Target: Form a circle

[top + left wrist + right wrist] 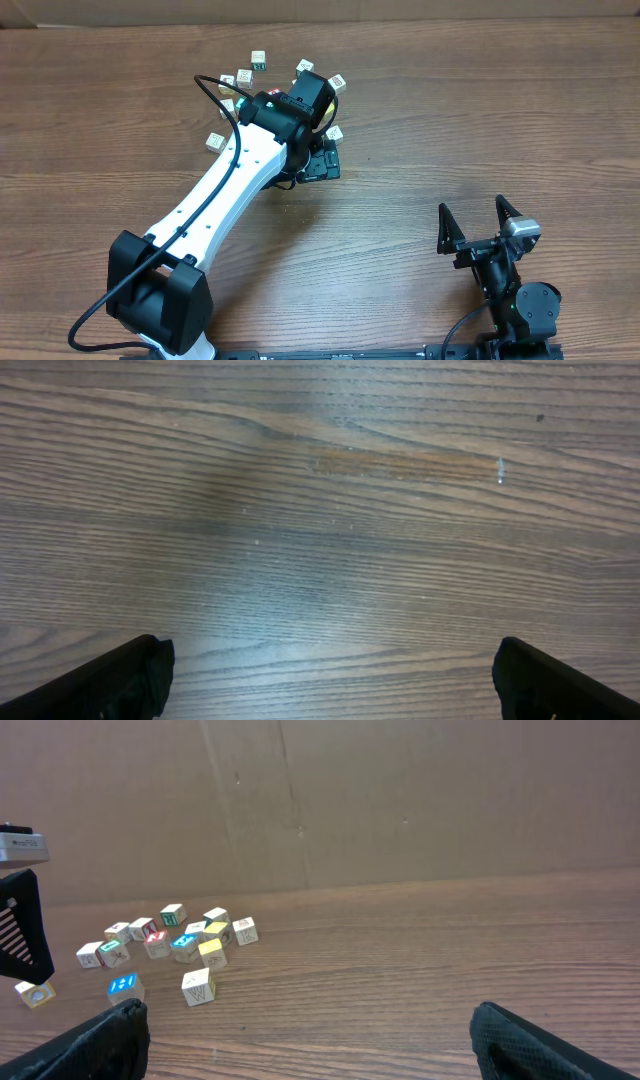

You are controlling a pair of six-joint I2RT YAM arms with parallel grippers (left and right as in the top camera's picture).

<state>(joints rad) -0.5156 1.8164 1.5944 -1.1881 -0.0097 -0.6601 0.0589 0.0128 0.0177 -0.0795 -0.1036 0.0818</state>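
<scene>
Cubes (258, 60): lying in a loose, uneven ring at the far left-centre of the desk (500, 100), with gaps between them and some hiding under the left arm (225, 180).
Near side of the ring: a blue cube (122, 986) and a whitish cube (198, 988) are sitting closest to the right wrist camera, with a yellow cube (212, 952) just beyond them among tighter neighbours.
Left claw (322, 165): hanging spread wide and pinching nothing, at the near right edge of the ring. Its own camera is showing only bare wood.
Right claw (478, 222): resting spread and empty at the near right, well apart from every cube.
Risk, arm sweep: the left arm is lying across the middle of the ring, so any sideways swing lower down is likely knocking cubes out of line.
Risk, wide fingers: going down among the close cubes this wide is inviting two cubes into the grip, or nudging a neighbour.
Risk, blind approach: the wrist camera is seeing no cube, so aiming from here is guesswork.
Risk, cable (215, 95): it is looping off the arm above the left cubes. Whether it is touching them I cannot tell.
Surroundings: a cardboard wall (400, 800) is standing along the far edge, leaving little room behind the ring.
In the way: mainly the left arm itself, shading and covering the ring's centre.
</scene>
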